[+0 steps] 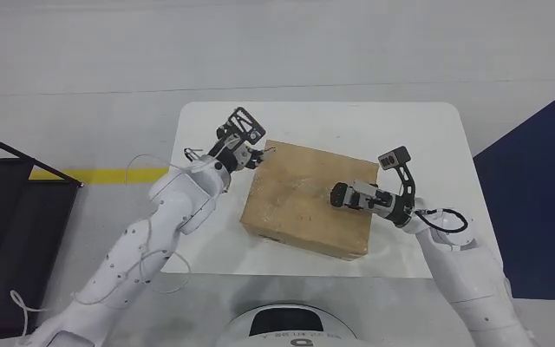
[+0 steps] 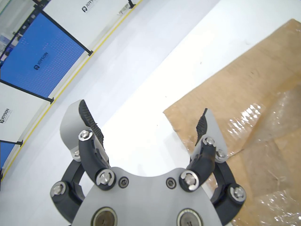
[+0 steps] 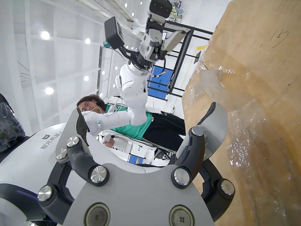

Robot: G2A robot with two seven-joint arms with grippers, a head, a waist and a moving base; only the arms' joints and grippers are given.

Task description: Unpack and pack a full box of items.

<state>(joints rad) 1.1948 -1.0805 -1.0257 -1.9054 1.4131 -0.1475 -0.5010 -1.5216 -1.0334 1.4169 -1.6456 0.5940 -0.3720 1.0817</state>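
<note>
At the far-left corner of the cardboard box [image 1: 303, 204], the left gripper [image 1: 257, 158] is hovering open. The right gripper [image 1: 336, 196] is hanging open above the box top.

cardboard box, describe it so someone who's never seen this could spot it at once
Look at the white table in front of the robot: the cardboard box sits in its middle, turned slightly askew. It is the only brown thing there, its flaps shut under clear tape, with the left gripper at one corner and the right gripper over its top.
</note>
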